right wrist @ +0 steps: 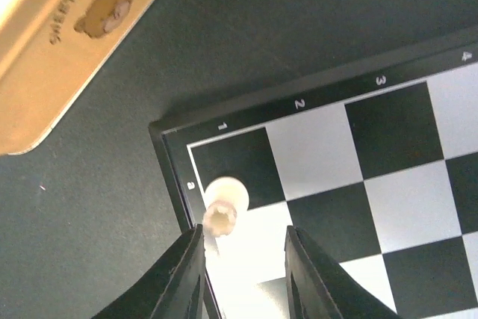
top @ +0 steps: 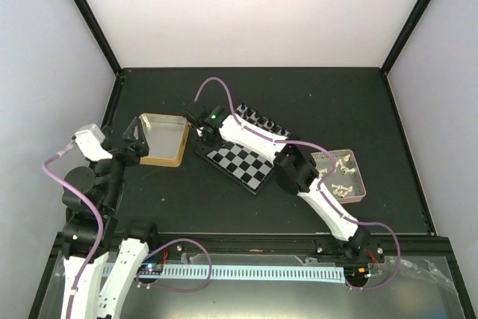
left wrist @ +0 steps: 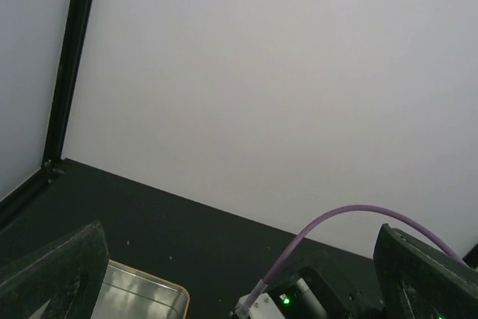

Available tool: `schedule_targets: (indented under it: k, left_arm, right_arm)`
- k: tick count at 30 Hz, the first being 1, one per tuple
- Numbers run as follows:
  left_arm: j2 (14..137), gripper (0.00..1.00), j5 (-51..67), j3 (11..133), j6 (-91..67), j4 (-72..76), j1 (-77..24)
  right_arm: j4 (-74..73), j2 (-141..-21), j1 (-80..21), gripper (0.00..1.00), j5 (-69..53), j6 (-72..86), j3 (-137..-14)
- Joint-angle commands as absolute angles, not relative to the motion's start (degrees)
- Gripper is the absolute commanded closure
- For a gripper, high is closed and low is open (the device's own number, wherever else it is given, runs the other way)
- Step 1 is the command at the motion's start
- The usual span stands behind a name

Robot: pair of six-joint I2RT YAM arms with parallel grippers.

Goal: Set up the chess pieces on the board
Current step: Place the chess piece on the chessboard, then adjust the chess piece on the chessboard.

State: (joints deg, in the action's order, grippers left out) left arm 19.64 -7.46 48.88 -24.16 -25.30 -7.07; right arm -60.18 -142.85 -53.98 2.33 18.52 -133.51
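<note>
**A:** What's seen on the table (top: 314, 102), near to far?

**B:** Nearest, on the right, a bunch of cream pieces (top: 342, 188) are found lying in the pink tray (top: 361, 177). Just left of it and a bit farther, the board (top: 243, 162) is set at an angle.

**A:** And the pincers?

**B:** The left pincer (top: 133, 141) is held right beside the yellow-rimmed tin (top: 160, 160) on the left, jaws spread as wide as they go, nothing gripped. The right pincer (top: 203, 134) is stretched across to the board's far-left corner. In its wrist view, one cream piece (right wrist: 224, 203) is stood upright by the corner marked 1 and a. The jaws are parted, with only bare board between them. The piece sits just past the left fingertip (right wrist: 190, 248), so it isn't clamped.

**A:** Anything farther?

**B:** Black pieces (top: 261, 119) are lined up along the board's far edge.
</note>
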Motion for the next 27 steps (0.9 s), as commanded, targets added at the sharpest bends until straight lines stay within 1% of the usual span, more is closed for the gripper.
schedule_targets:
  k: [1, 3, 6, 9, 13, 17, 18, 19, 22, 24, 27]
  left_arm:
    - [21.9, 0.01, -1.7, 51.2, -23.2, -27.9, -6.6]
    - [23.6, 0.01, 2.6, 50.2, -23.1, -28.2, -6.6]
    - [27.2, 0.01, 10.8, 47.2, -22.7, -27.9, -6.7]
    - [32.8, 0.03, 17.7, 43.9, -23.8, -27.8, -6.6]
    - [41.8, 0.17, 23.9, 40.6, -27.3, -26.8, -7.0]
    - [54.3, 0.32, 23.3, 41.7, -28.3, -27.2, -10.3]
    - [57.6, 0.38, 22.2, 42.8, -28.5, -27.5, -11.3]
    - [61.4, 0.41, 21.7, 43.9, -28.7, -27.8, -12.1]
    - [70.6, 0.55, 19.3, 47.6, -28.9, -27.8, -14.3]
    - [76.6, 0.55, 16.2, 49.7, -29.3, -28.1, -15.2]
    - [82.4, 0.55, 13.7, 52.8, -29.7, -28.9, -15.5]
  right_arm:
    - [-59.0, -135.9, -53.5, 0.68, 2.0, 20.2, -130.2]
    - [-56.0, -131.6, -53.0, 0.67, 2.2, 21.0, -125.2]
    - [-48.3, -123.2, -51.8, 0.65, 1.2, 22.8, -114.5]
    - [-42.6, -116.1, -50.2, 0.63, -0.1, 25.7, -105.3]
    - [-36.5, -106.6, -48.2, 0.64, 0.7, 28.5, -91.4]
    - [-32.3, -97.0, -45.4, 0.64, 1.8, 30.4, -77.3]
    - [-31.8, -95.2, -44.8, 0.64, 2.4, 30.6, -74.8]
    - [-31.4, -93.4, -44.1, 0.64, 2.7, 30.7, -72.6]
    - [-30.7, -88.8, -42.1, 0.65, 4.7, 30.7, -66.9]
    - [-30.6, -86.1, -40.9, 0.66, 5.9, 30.6, -64.1]
    - [-30.4, -83.2, -38.8, 0.66, 7.4, 30.5, -60.9]
